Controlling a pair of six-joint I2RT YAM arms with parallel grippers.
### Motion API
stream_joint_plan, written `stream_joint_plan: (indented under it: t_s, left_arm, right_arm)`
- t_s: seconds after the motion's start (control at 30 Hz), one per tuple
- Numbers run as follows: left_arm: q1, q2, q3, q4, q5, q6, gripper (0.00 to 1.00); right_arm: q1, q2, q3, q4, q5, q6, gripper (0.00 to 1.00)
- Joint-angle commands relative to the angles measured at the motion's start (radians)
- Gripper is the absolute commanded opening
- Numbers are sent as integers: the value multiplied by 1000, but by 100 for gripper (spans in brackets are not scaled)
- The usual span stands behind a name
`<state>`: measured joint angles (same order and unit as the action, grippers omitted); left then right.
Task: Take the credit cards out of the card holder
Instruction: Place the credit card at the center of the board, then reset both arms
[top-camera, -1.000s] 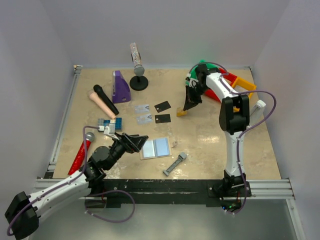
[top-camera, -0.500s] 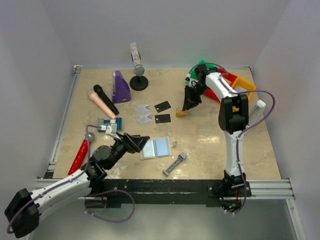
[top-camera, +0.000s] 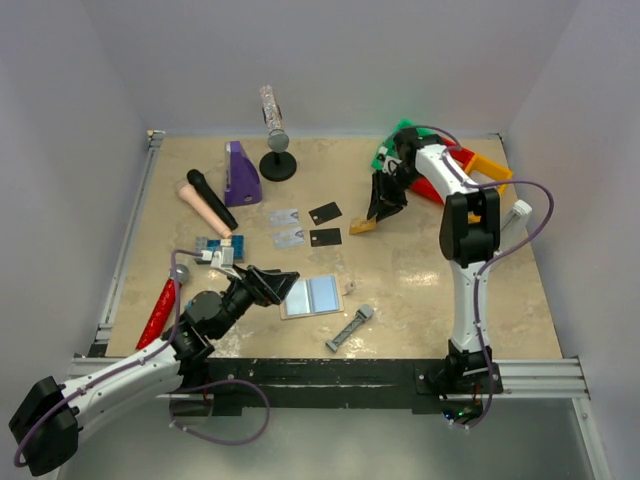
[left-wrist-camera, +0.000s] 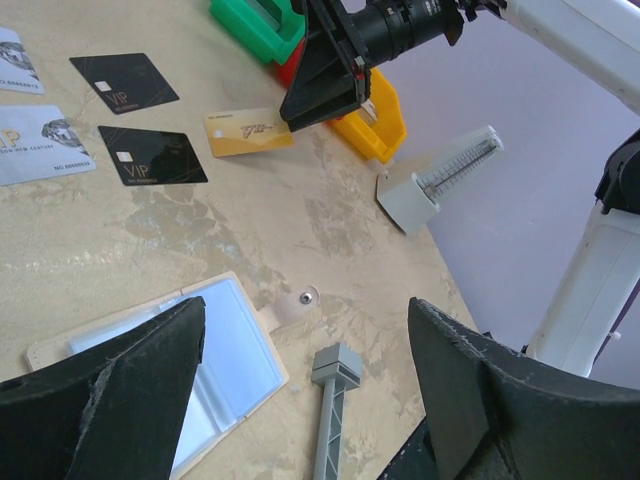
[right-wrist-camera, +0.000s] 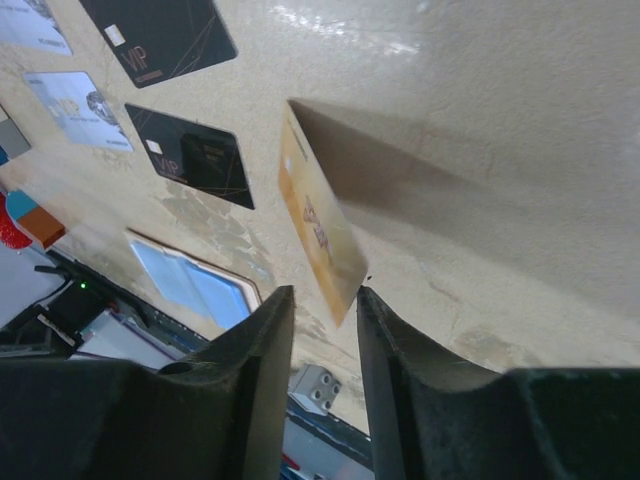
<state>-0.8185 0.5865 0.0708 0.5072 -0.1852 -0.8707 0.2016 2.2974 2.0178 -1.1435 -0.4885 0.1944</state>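
Note:
The card holder (top-camera: 312, 296) lies open and flat near the front, its two pale blue panels up; it also shows in the left wrist view (left-wrist-camera: 228, 340) and the right wrist view (right-wrist-camera: 195, 281). Two pale grey cards (top-camera: 286, 227) and two black cards (top-camera: 325, 225) lie flat beyond it. A gold card (top-camera: 364, 226) rests tilted on the table, one end up between the fingers of my right gripper (top-camera: 385, 205), whose jaws stand a little apart around it (right-wrist-camera: 315, 225). My left gripper (top-camera: 278, 282) is wide open and empty just left of the holder.
A grey bar-shaped tool (top-camera: 350, 327) lies right of the holder. A blue studded block (top-camera: 218, 248), red tool (top-camera: 160, 305), black microphone (top-camera: 210, 198), purple stand (top-camera: 240, 172) and round-based stand (top-camera: 277, 160) are at left. Coloured bins (top-camera: 455, 165) and a white gauge (left-wrist-camera: 440, 180) are at right.
My right gripper has opened slightly, while the gold card stays in about the same place. The left arm has not moved.

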Motion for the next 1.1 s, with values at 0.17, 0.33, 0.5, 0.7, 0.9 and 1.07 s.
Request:
stream_joint_plan:
  t_s: [0.17, 0.33, 0.5, 0.7, 0.9, 1.07]
  left_arm:
    - [4, -17, 35, -16, 9, 13, 90]
    - [5, -71, 145, -336, -80, -3, 100]
    - [5, -68, 276, -704, -187, -62, 100]
    - [4, 13, 448, -1106, -287, -221, 100]
    - [4, 12, 482, -1211, -313, -248, 100]
    - [4, -33, 457, -1224, -309, -263, 100]
  right_arm:
    - [-88, -174, -66, 36, 51, 48, 42]
    - [-80, -390, -258, 183, 85, 114, 43]
    - [31, -751, -641, 479, 177, 178, 43]
    - [298, -1077, -942, 577, 448, 145, 43]
    - [478, -1351, -1200, 614, 576, 203, 42]
    - [487, -1481, -1262, 590, 602, 220, 42]
